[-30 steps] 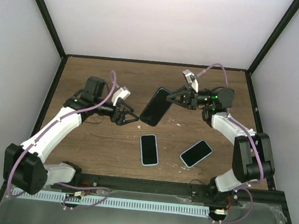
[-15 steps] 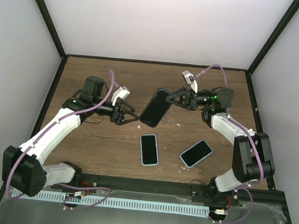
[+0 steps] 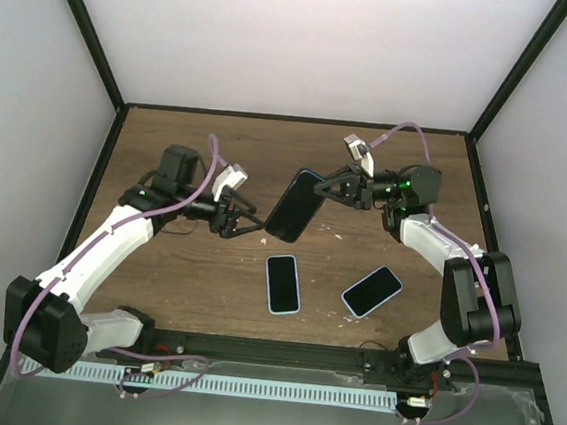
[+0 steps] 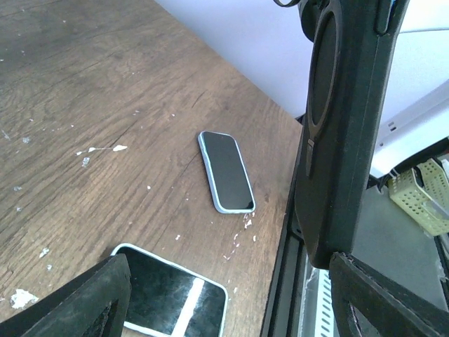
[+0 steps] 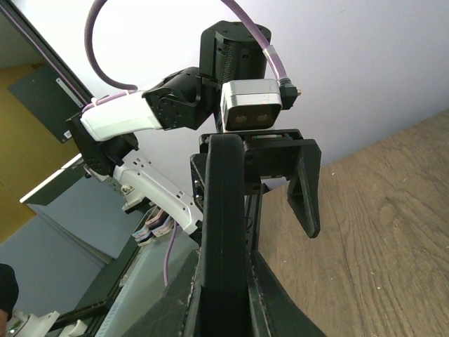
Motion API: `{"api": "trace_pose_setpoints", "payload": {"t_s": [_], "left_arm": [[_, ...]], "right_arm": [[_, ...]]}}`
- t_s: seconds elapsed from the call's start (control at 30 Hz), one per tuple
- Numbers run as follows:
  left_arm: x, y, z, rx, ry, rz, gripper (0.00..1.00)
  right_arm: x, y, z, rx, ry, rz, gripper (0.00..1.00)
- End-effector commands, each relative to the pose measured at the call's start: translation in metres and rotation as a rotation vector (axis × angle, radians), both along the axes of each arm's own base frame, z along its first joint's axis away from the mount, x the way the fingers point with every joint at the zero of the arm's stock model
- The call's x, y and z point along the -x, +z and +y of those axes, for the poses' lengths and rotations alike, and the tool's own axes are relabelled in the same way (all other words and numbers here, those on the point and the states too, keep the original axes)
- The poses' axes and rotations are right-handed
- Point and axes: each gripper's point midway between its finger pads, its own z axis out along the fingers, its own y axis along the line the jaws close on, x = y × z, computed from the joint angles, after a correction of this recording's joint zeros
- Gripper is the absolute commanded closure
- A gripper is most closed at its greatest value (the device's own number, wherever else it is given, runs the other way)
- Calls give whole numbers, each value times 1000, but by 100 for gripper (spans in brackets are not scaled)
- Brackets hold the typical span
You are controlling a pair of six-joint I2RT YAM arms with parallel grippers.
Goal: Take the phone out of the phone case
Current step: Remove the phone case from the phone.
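Note:
A black phone case (image 3: 294, 206) hangs tilted above the middle of the table, with my right gripper (image 3: 326, 188) shut on its upper end. In the right wrist view its edge (image 5: 224, 232) stands between the two pads. The left wrist view shows its back (image 4: 344, 126) with a round ring. I cannot make out the phone apart from the case. My left gripper (image 3: 253, 222) is open just left of the case's lower end. Its fingers (image 4: 70, 309) are spread wide, and the right one sits right under the case's bottom corner.
Two phones in light blue cases lie face up on the wooden table: one (image 3: 282, 283) near the middle front, the other (image 3: 371, 291) to its right. The table's black front rail (image 3: 280, 351) runs close in front of them. The left arm's camera block (image 5: 251, 104) faces my right wrist.
My left gripper has edged a little closer to the case's lower end and its jaws have narrowed slightly. The right arm and the case have stayed still.

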Motion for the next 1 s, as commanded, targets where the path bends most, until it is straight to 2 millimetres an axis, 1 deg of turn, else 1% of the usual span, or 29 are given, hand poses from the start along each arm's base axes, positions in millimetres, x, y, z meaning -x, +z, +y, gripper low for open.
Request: {"api": "trace_pose_setpoints", "payload": {"t_s": [0.0, 0.37, 0.67, 0.97], "left_arm": [[7, 4, -5, 32, -50, -18, 22], [9, 4, -5, 34, -53, -20, 27], [15, 7, -6, 58, -82, -19, 28], [12, 6, -5, 45, -70, -28, 31]], "right_arm": [[5, 17, 2, -36, -16, -60, 99], [3, 14, 3, -37, -23, -48, 99], [1, 12, 3, -35, -26, -36, 99], [1, 12, 3, -37, -27, -34, 99]]}}
